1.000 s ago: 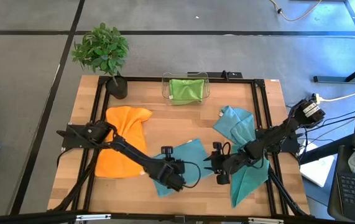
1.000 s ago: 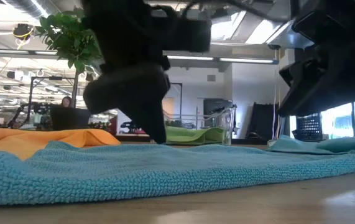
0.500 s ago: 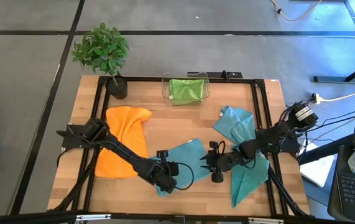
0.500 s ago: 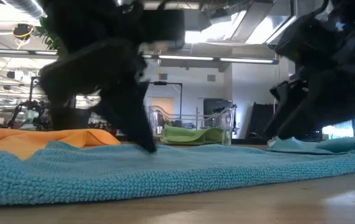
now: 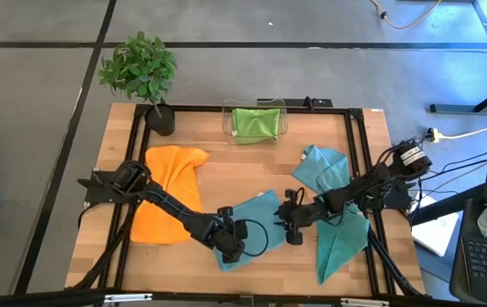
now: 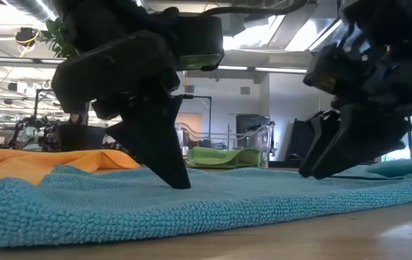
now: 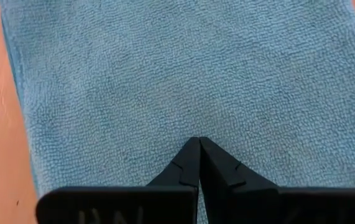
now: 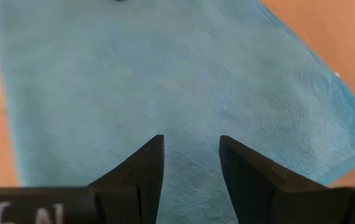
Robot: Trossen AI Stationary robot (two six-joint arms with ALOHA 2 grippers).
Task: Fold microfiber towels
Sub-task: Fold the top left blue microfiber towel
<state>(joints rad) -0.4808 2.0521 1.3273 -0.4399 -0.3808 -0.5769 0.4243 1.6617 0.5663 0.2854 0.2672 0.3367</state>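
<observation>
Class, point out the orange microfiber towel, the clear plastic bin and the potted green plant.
Orange microfiber towel [image 5: 168, 192]: high view, its middle.
Clear plastic bin [image 5: 226, 121]: high view, left wall.
Potted green plant [image 5: 138, 68]: high view, leaves.

The teal towel [image 7: 196, 68] under both grippers is matt cloth with a fine, nubbly looped pile, and the orange towel [image 5: 168, 192] at nine o'clock looks like the same soft weave. The table [image 5: 234, 166] is smooth, pale wood with visible grain, framed by matt black metal rails [image 5: 252, 107]. At twelve o'clock a clear, glossy plastic bin [image 5: 257, 120] holds a lime green cloth [image 5: 256, 124].
</observation>
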